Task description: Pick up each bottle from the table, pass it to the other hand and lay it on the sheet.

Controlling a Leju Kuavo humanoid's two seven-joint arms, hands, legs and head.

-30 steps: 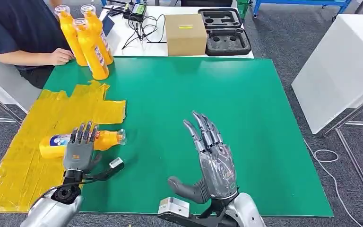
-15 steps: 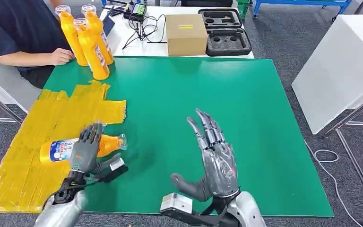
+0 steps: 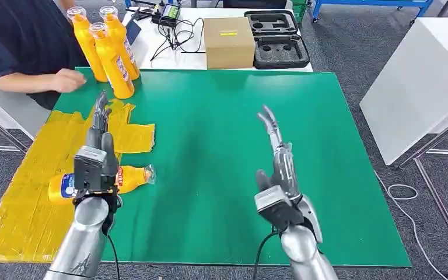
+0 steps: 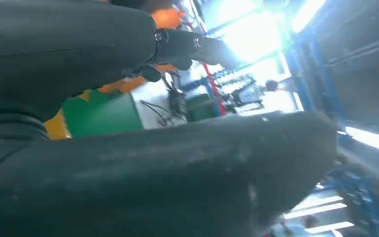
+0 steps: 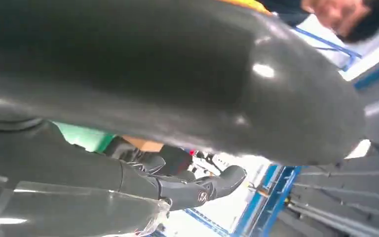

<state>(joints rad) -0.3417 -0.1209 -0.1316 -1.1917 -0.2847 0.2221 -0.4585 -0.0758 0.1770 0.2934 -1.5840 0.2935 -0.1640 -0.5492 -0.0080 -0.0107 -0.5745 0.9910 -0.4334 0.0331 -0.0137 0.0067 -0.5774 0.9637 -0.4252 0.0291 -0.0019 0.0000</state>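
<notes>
Both hands are raised over the green table point(image 3: 303, 151) from the head view, the left hand point(image 3: 98, 143) and right hand point(image 3: 280, 169) each with fingers straight and holding nothing, while one orange bottle point(image 3: 96, 181) lies on the yellow sheet point(image 3: 29, 192) and three standing bottles point(image 3: 106, 49) wait near a person's hand point(image 3: 65, 80). Close behind the left wrist, dark fingers point(image 4: 197, 47) stretch out bare. At the right wrist, fingers point(image 5: 197, 187) likewise reach out, gripping nothing.

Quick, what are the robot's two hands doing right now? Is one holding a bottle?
Left hand: open, fingers straight, holding nothing; the bottle lies on the yellow sheet.
Right hand: open, holding nothing.
</notes>
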